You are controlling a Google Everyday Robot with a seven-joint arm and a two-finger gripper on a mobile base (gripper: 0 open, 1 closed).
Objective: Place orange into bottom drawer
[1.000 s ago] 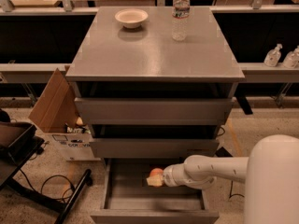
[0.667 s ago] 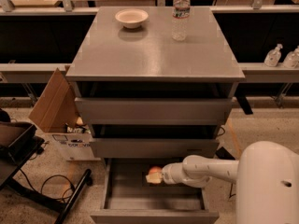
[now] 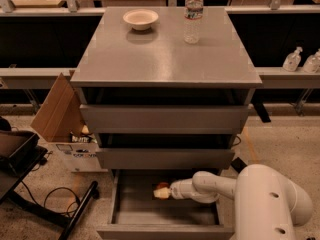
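The bottom drawer (image 3: 135, 219) of the grey cabinet is pulled open and shows its shallow grey tray. My white arm reaches into it from the right. The gripper (image 3: 165, 191) is inside the drawer, just above the tray floor. The orange (image 3: 162, 186) shows at the gripper's tip, small and partly hidden by the fingers. The two drawers above are pulled out only slightly.
A cream bowl (image 3: 140, 19) and a clear water bottle (image 3: 193, 15) stand on the cabinet top (image 3: 165, 59). An open cardboard box (image 3: 62, 119) sits on the floor at the left, beside a black stand (image 3: 30, 184). Two dispenser bottles (image 3: 300, 61) stand on a shelf at the right.
The arm has drawn a little to the left and deeper over the drawer tray, carrying the orange with it. The drawer itself has not moved.
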